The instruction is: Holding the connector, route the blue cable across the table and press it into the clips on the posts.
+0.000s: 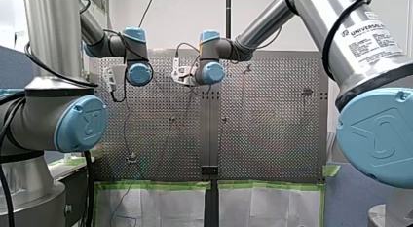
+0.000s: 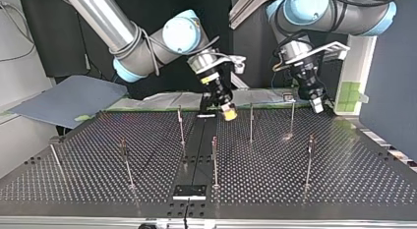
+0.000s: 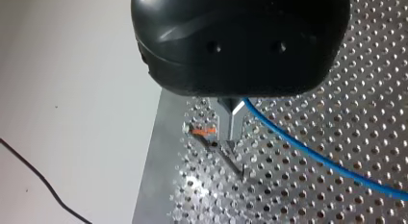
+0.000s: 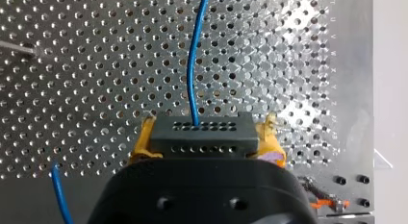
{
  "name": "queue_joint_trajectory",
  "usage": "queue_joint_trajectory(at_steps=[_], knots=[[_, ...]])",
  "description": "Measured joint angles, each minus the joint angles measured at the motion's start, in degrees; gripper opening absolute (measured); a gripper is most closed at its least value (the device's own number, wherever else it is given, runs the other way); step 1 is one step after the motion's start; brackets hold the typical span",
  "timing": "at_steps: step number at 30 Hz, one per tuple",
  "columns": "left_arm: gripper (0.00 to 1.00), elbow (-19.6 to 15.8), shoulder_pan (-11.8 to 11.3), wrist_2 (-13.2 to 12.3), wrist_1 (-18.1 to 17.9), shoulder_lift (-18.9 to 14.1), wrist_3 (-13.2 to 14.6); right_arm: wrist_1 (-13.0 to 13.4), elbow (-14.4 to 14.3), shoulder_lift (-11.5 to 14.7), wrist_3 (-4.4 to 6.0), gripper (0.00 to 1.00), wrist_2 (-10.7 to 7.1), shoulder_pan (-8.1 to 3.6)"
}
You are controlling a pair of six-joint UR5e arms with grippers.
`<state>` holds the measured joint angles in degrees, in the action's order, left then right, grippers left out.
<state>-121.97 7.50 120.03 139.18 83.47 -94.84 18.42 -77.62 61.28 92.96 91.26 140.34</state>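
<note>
My right gripper is shut, its yellow pads clamping a dark perforated connector. The blue cable leaves the connector and runs ahead over the perforated table. Thin metal fingers of my left gripper are shut on the same blue cable, which trails off to one side. Just beside those fingers stands a post with an orange clip. In the top view my right gripper hangs near the table's middle strip and my left gripper at the far right.
Several thin upright posts stand across the perforated table. A dark strip runs down its middle. Another orange clip lies beside my right gripper. A second stretch of blue cable shows at its other side.
</note>
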Motion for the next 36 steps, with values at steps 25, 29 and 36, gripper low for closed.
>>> queue_joint_trajectory(at_steps=[25,29,36], knots=[[0.00,4.45,-6.13,-6.17,-1.68,3.94,-1.15,-6.88,13.13,-4.27,0.28,0.00,-1.84,1.23],[0.00,5.55,-7.12,-7.46,-1.65,3.99,-1.35,-6.96,15.08,-5.01,0.37,0.00,-2.04,1.17],[0.00,6.80,-8.72,-9.81,-1.67,4.47,-1.72,-6.91,18.23,-6.76,0.39,0.00,-2.71,1.16]])
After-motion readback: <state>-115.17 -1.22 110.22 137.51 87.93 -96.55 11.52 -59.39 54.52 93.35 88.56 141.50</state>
